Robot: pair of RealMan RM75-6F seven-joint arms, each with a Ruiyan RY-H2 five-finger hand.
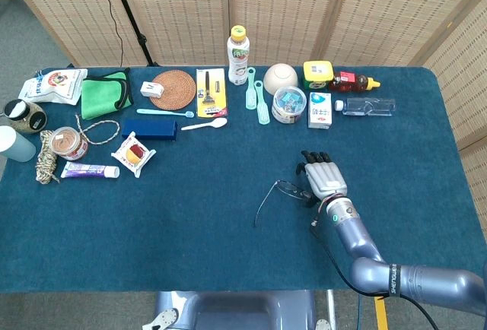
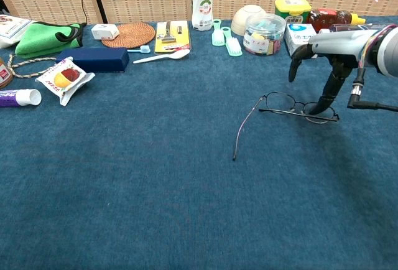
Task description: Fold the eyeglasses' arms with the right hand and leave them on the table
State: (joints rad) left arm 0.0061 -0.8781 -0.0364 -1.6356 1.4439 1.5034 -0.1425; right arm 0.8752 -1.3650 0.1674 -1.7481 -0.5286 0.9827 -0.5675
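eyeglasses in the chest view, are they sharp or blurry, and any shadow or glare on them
Chest view: the eyeglasses are sharp, thin frame and open arm crisp against the table; no glare on the lenses; soft shadow under the right robot hand. Head view: the eyeglasses are small and faint, lighting even.

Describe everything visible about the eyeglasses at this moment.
The eyeglasses are thin, dark and wire-framed with clear rounded lenses, lying flat on the blue table cloth, right of centre. One arm is unfolded, stretching toward the near edge; the other looks folded along the frame. The right hand is above them, fingers apart, one fingertip down at the frame's right lens; real contact is unclear.
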